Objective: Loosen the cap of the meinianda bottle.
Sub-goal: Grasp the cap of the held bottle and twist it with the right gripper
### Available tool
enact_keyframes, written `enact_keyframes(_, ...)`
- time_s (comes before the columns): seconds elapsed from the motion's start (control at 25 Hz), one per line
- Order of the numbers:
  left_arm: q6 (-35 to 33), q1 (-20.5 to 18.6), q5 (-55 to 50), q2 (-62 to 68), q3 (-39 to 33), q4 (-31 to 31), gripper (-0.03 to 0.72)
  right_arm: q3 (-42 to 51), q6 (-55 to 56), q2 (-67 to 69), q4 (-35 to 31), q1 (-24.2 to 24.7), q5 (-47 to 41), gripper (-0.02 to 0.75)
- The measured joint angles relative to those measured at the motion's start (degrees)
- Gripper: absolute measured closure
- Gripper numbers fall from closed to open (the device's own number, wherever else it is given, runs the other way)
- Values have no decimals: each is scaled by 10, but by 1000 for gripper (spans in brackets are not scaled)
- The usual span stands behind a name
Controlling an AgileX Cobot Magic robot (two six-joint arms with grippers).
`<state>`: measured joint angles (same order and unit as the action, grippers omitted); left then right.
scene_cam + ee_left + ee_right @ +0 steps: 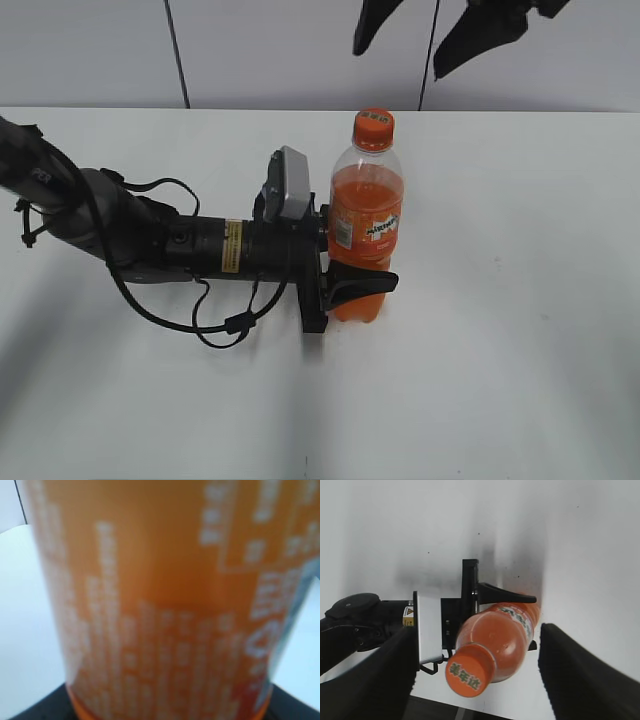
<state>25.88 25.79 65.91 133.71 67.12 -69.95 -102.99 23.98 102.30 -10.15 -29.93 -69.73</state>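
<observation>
Left gripper [352,262] clamped low — right gripper [475,677] spread overhead.

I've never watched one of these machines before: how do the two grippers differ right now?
The left gripper lies low, level with the table, and is shut on the meinianda bottle; the right gripper hangs above the cap and touches nothing. The left one's fingers press the bottle's lower body; the right one's jaws are spread wide, empty. Both have dark fingers.
</observation>
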Motion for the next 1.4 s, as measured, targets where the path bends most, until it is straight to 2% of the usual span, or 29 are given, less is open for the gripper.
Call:
enact_keyframes(0.32,0,0,-1,0,0,1,293,0,23,18,2,-40,0,175)
enact_keyframes(1.16,2,1,-4,0,0,7,293,43,26,19,5,-46,-1,176)
enact_keyframes(1.4,2,1,-4,0,0,7,293,43,28,19,5,-46,-1,284)
